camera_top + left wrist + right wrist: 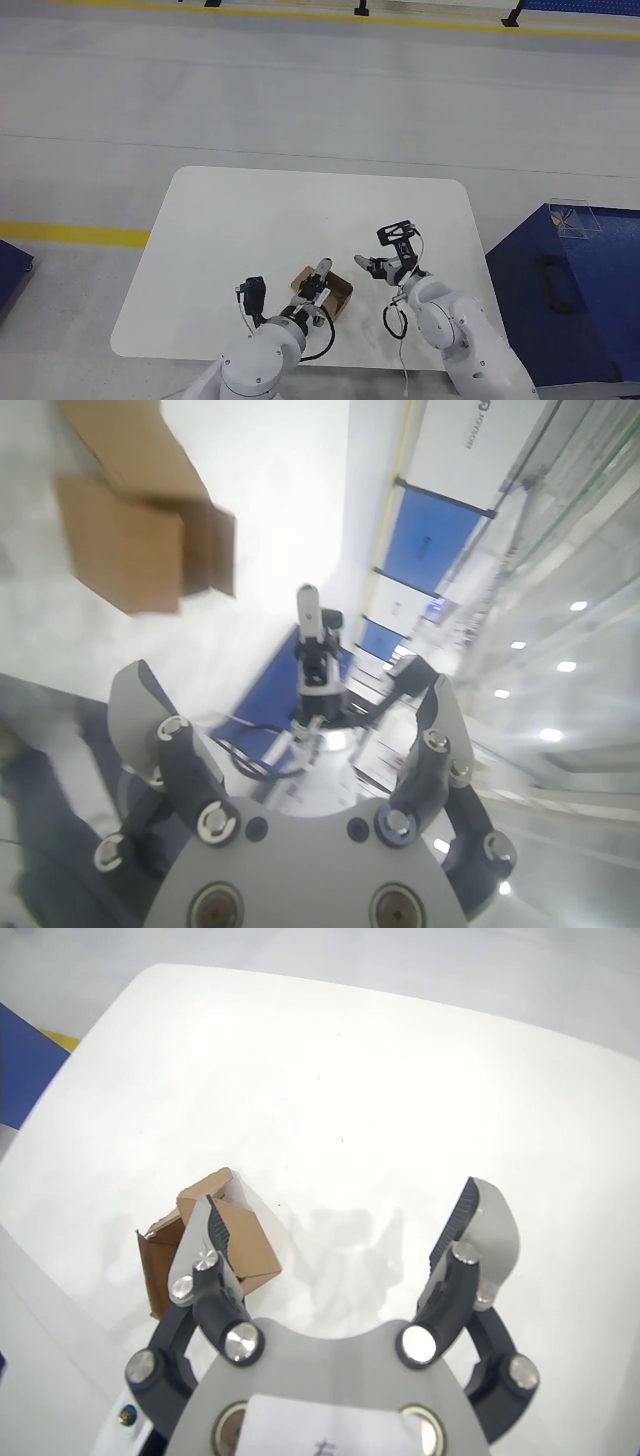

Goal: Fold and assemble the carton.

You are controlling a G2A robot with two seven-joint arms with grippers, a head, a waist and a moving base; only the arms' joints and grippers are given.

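A small brown carton [340, 291], partly folded with its flaps loose, lies on the white table [280, 210] near the front edge. My left gripper [319, 276] hovers right at the carton, tilted sideways. In the left wrist view it is open [290, 695] with nothing between its fingers, and the carton [135, 540] sits off to one side. My right gripper [372, 266] is a short way to the right of the carton. It stands open [340, 1213] above bare table, and the carton [250, 1248] shows partly behind one finger [205, 1233].
A blue cabinet [570, 290] stands just right of the table, with a clear plastic box [572, 215] on top. Another blue object [10, 265] is off the left side. The table's far half [350, 1053] is bare.
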